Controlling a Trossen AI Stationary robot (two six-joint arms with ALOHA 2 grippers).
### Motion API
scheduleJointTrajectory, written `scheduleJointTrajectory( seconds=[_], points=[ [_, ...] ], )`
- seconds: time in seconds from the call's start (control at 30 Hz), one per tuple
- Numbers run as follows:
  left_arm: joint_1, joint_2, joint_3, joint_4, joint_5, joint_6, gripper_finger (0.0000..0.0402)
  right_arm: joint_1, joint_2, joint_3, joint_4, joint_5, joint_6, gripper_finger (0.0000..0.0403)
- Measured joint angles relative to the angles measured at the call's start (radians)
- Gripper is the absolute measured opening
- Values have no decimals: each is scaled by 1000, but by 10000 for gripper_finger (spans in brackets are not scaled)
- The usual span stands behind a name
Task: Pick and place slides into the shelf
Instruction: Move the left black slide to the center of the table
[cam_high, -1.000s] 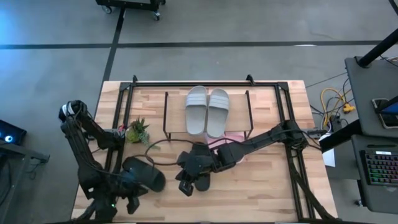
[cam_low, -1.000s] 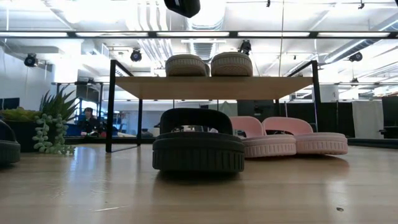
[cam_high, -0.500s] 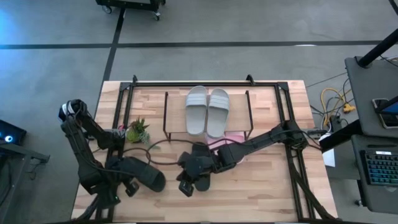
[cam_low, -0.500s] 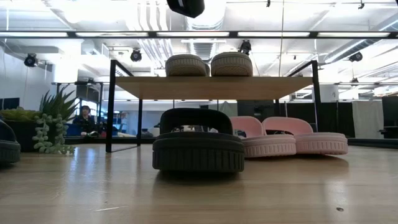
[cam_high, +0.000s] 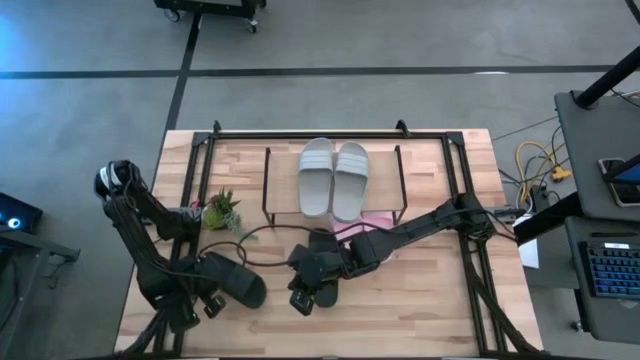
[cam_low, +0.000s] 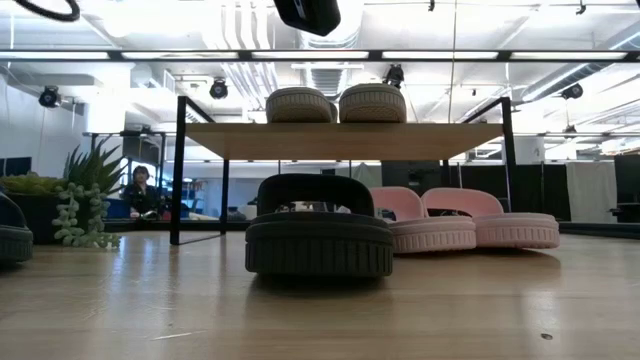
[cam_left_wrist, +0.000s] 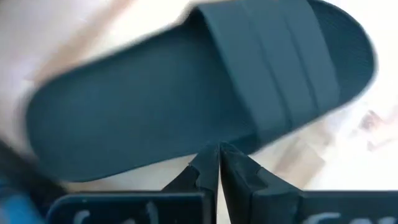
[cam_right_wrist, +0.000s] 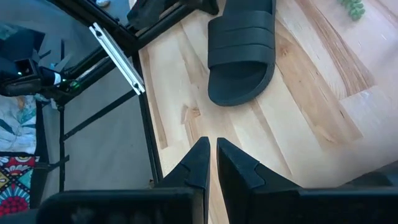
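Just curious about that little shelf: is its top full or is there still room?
Full. Two pale sandals lie side by side on the shelf top, covering its width in the low view.

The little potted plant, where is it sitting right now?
In the high view the potted plant stands on the table's left side, just left of the shelf, beyond the left black slide.

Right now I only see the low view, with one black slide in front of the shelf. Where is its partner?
Observer: The second black slide lies flat on the table on the left arm's side, near the potted plant.
Operator: Is an arm holding it?
Observer: No. The left gripper is shut, with its tips at that slide's edge, gripping nothing.
Operator: And the other arm?
Observer: The right gripper is shut and empty over bare wood, just past the front black slide you see.
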Motion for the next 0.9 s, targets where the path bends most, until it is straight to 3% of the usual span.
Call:
scheduleJointTrajectory(
  seconds=[0.23, 0.5, 0.77, 0.9],
  points=[
    [5, 43, -51, 177, -25, 4, 0, 0, 0, 0, -1, 0, -1, 22],
    [75, 79, -51, 378, -185, 131, 0, 4, 0, 0, -12, 0, 5, 22],
    [140, 71, -11, 407, -183, 261, 0, 28, -2, 0, -31, 0, 8, 22],
    [138, 57, 34, 398, -130, 344, 0, 36, -9, 0, -50, 0, 8, 22]
  ],
)
